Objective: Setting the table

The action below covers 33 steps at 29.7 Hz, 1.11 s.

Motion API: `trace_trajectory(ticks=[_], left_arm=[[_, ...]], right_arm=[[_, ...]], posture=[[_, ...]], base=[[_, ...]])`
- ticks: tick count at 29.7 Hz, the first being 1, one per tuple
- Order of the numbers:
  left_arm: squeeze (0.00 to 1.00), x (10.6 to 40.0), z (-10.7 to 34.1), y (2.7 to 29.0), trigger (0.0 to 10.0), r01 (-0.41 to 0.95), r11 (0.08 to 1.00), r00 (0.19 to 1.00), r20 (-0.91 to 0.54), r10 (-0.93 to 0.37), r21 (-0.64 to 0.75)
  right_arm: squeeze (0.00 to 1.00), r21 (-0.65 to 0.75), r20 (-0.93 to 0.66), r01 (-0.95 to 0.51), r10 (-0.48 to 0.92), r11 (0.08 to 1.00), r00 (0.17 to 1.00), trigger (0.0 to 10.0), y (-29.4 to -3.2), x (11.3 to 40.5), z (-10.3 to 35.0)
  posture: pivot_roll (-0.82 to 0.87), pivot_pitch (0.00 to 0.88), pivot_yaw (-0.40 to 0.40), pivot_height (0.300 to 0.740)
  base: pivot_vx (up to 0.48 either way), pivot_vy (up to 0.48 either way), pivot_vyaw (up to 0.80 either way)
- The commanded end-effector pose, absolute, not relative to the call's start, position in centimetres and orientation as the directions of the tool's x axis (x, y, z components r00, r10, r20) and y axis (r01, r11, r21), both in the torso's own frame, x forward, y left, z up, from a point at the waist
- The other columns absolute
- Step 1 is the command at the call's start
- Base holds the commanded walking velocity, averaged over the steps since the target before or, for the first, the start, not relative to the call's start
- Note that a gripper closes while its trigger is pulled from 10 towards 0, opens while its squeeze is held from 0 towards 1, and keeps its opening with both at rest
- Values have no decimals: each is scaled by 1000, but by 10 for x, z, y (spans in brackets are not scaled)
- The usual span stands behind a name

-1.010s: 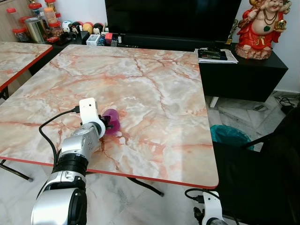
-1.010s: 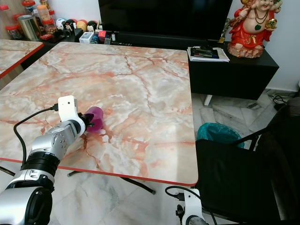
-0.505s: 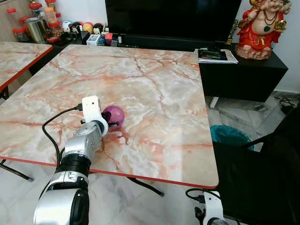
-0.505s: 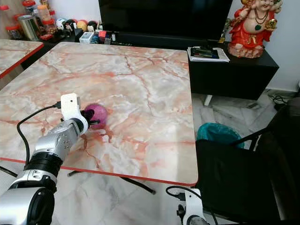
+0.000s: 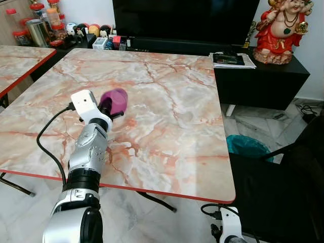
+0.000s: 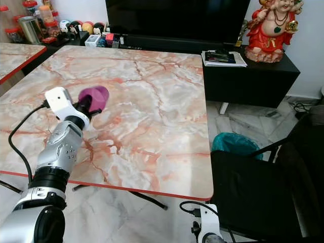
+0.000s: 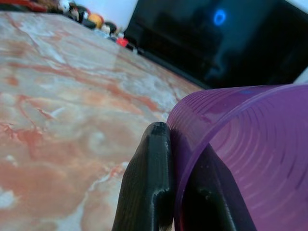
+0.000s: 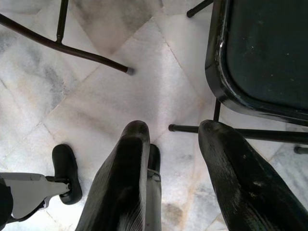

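Gripping purple cup [image 5: 114, 100] rim, left tool [image 5: 105, 107] clamped above table [image 5: 172, 101]

Item: purple cup [image 5: 114, 100] | Material: translucent plastic, fine ridges ringing the wall | State: rim pinched between the left gripper's [image 5: 105, 109] black fingers [image 7: 147, 187], one inside, one outside | Pose: tipped on its side, lifted off the surface | Location: above the marble table [image 5: 167, 111], toward its left half

Home living room: marble table [image 5: 167, 96], television [image 5: 187, 20], statue [image 5: 281, 30].
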<state>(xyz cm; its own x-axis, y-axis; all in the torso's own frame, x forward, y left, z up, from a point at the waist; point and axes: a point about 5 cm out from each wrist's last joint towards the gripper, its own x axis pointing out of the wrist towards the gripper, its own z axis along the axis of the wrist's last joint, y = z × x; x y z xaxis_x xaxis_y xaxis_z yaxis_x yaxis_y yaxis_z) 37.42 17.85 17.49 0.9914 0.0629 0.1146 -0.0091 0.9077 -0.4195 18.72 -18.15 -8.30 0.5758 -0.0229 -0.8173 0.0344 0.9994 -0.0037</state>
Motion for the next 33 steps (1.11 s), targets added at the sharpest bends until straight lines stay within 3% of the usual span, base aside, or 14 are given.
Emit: trace_trajectory(ticks=[1,13,33], left_arm=[[0,370,174,179,10000,-20,907,986,140,87,-421],[0,366,169,171,10000,-2,889,982,168,88,-459],[0,367,167,174,10000,-13,893,983,156,92,-450]], right_arm=[[0,-5,-810,46,-31,999,586,10000,-183,188,-82],[0,-28,-802,77,-69,997,593,10000,-186,189,-81],[0,-88,-805,131,-148,987,575,10000,-197,185,-82]], posture=[[-66,0,-31,740],[-71,0,-30,740],[-72,0,-27,740]], base=[[0,0,0],[0,24,0],[0,480,0]])
